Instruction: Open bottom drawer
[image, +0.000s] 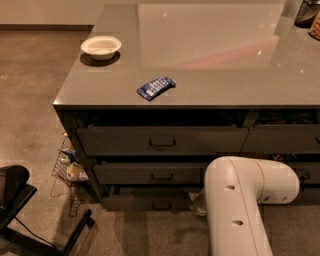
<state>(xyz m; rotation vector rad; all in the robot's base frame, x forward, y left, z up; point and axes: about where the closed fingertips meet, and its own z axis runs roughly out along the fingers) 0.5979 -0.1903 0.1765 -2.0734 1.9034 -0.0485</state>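
The bottom drawer (145, 202) is the slim dark grey front lowest in the wide stack, just above the floor, with a small dark pull (161, 205) at its centre. Two taller wide drawers (160, 141) sit above it. My white arm (240, 200) comes up from the lower right and bends toward the cabinet. My gripper (197, 202) is mostly hidden behind the arm; only a pale part shows low at the right end of the bottom drawer front.
A white bowl (101, 46) and a blue packet (156, 87) lie on the grey countertop (210, 55). A wire basket (67, 165) with items stands left of the cabinet. A black chair base (30, 220) is at lower left. Narrower drawers (282, 140) are on the right.
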